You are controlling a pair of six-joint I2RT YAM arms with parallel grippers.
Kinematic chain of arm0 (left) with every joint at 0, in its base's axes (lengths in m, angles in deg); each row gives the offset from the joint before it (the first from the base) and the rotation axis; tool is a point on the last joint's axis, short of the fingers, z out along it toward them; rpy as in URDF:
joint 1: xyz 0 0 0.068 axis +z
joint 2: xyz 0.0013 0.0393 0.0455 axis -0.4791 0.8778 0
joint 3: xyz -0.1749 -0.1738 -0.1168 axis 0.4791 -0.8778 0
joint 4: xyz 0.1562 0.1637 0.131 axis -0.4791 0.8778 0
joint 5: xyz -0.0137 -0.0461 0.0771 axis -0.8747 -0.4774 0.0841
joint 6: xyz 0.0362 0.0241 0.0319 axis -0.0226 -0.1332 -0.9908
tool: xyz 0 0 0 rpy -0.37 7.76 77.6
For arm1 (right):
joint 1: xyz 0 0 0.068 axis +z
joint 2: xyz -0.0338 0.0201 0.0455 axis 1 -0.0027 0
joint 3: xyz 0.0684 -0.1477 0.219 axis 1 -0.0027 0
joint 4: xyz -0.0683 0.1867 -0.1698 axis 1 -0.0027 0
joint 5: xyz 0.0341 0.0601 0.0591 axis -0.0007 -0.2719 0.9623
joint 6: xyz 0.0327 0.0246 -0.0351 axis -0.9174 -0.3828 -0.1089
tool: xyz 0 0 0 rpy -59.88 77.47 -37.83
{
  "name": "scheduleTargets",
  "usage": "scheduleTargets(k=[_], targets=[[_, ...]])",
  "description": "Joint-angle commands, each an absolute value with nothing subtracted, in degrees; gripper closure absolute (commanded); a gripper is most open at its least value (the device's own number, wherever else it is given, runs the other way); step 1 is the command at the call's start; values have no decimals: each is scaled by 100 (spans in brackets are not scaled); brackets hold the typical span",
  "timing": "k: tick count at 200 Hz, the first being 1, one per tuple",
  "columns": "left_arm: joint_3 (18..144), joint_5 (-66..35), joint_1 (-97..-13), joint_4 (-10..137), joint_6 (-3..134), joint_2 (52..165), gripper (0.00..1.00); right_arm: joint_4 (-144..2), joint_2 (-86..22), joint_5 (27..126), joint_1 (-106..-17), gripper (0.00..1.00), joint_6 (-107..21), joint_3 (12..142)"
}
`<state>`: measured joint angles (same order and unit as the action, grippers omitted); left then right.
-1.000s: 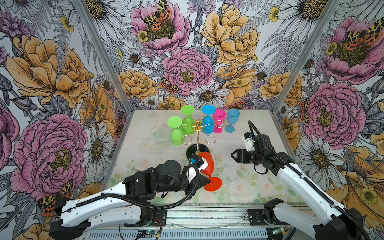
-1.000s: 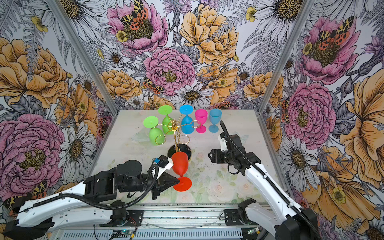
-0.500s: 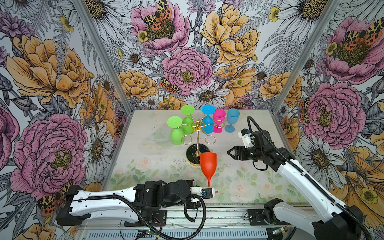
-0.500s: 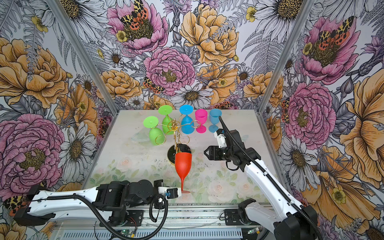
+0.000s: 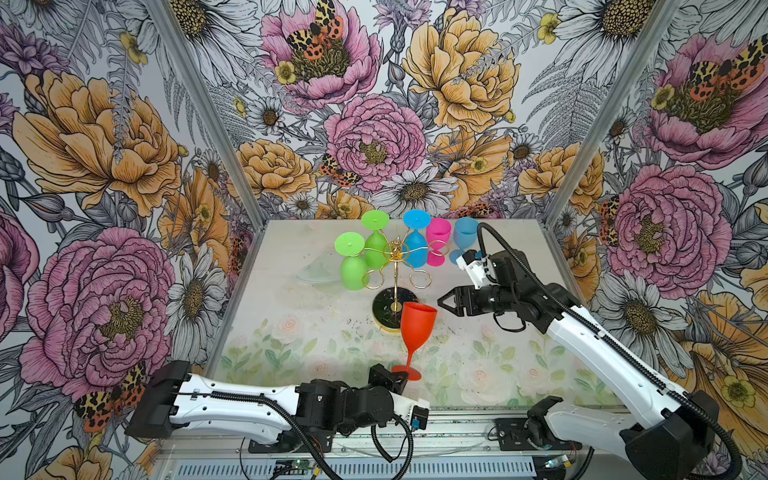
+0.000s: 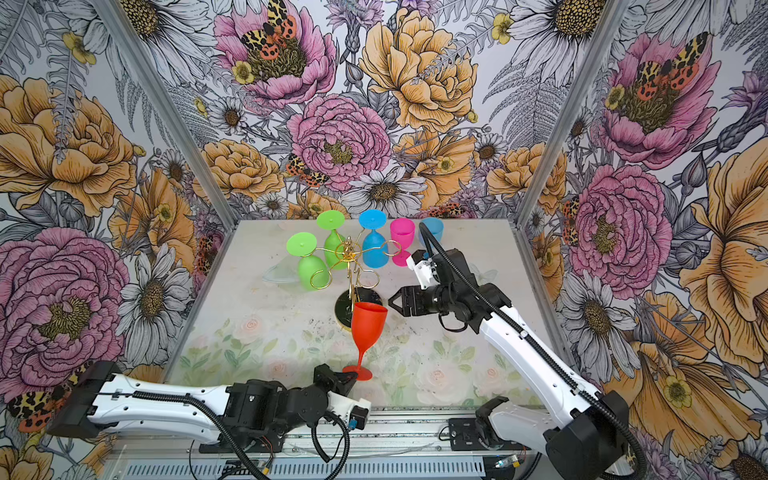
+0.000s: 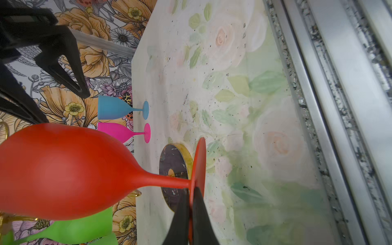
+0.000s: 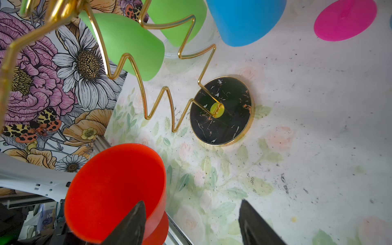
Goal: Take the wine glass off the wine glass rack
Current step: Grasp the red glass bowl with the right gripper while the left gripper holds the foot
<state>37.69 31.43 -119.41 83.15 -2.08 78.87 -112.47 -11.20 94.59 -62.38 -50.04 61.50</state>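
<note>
Wine glass [image 5: 417, 324]: opaque matte red goblet with a rounded bowl tapering to a thin stem and a flat round foot; it is upright and off the rack, just in front of the rack's base, near the table's front edge
Foot contact: the foot is held clear of the table
Left gripper [image 7: 192, 191]: black tapered fingers pinched shut on the edge of the red foot; the arm lies low along the front edge, with the wrist rolled on its side
Wine glass rack [image 5: 395, 282]: thin gold wire with curled hook arms fanned from a central pole, on a round black marbled base rimmed in gold
Right gripper [image 5: 444, 302]: jaws spread and holding nothing, tips level with the red bowl's rim and just beside it; the arm reaches in from the right
Hung glasses: green glass [image 5: 353, 270], second green glass [image 5: 376, 249] and blue glass [image 5: 415, 251], inverted on the hooks
Standing glasses: pink glass [image 5: 438, 245] and pale blue glass [image 5: 464, 235], upright behind the rack
Table [image 5: 291, 332]: pale surface with a faded rose print and dark flecks
</note>
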Motion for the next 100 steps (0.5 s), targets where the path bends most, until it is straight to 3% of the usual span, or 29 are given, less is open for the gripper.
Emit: scheduleTargets(k=[1,100], targets=[[3545,3841,-11994,7390,-1149,7892,100,-11271,-1177,9550,-6133,32,-5049,6372],[2811,4670,-11999,5987,-2755,8334,100,-11263,-1361,9576,-5797,43,-5098,6427]])
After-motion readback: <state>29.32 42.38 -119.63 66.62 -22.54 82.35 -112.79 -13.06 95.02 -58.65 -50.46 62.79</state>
